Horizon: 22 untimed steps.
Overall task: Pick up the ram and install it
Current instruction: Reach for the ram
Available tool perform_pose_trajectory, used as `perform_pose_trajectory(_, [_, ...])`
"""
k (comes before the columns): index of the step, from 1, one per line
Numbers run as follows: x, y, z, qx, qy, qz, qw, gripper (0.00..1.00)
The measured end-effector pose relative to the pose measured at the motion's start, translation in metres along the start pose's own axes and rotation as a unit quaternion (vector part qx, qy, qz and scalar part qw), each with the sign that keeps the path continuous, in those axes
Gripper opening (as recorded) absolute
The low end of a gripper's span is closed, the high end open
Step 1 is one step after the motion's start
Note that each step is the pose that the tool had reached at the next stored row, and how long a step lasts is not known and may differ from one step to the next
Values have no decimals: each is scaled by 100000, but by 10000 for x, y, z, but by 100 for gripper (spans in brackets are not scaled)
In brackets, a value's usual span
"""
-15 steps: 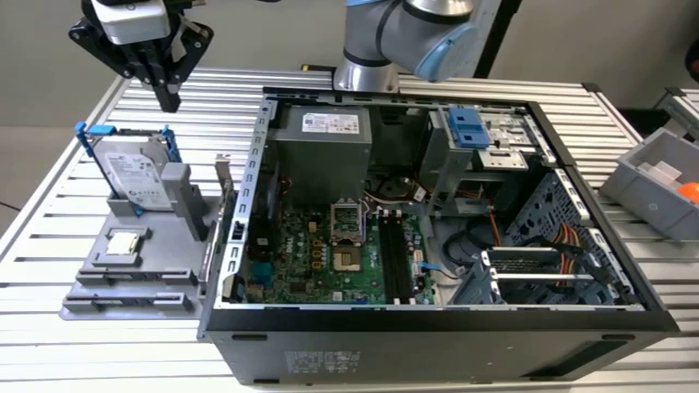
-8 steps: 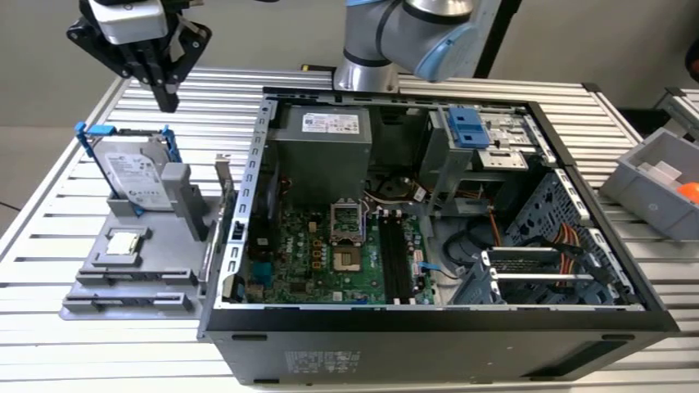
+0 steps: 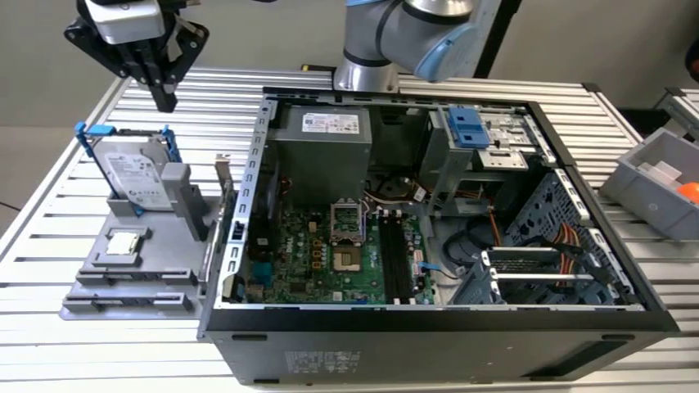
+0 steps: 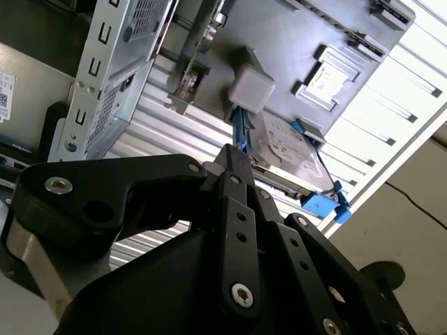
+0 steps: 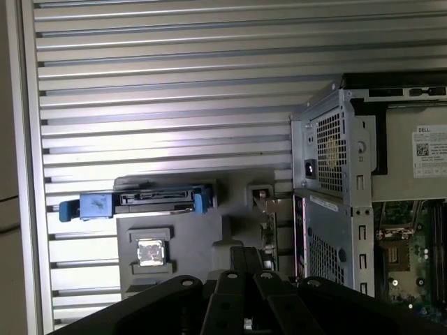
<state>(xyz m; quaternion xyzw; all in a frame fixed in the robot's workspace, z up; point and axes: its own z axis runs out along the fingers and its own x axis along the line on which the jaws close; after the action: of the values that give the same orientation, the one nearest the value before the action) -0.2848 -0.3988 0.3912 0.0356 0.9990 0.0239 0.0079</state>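
Black gripper point(image 3: 164, 104) hangs above the grey holder point(image 3: 120, 282), jaws pressed together, holding nothing. We think the ram point(image 3: 201, 214) is the dark strip standing on it, though we cannot be sure. To grab well, we line up straight above first.

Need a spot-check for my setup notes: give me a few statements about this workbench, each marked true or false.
1. The gripper is outside the computer case, on the exterior view's left of it. True.
2. The hard drive lies flat inside the computer case. False: it stands upright in the grey holder on the table.
3. The processor chip rests on the grey holder. True.
4. The computer case is closed up. False: its side is open, showing the motherboard.
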Motion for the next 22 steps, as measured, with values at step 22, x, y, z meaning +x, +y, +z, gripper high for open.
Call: perform_pose_trajectory(22, [37, -3, 7, -3, -6, -2, 100000, 0])
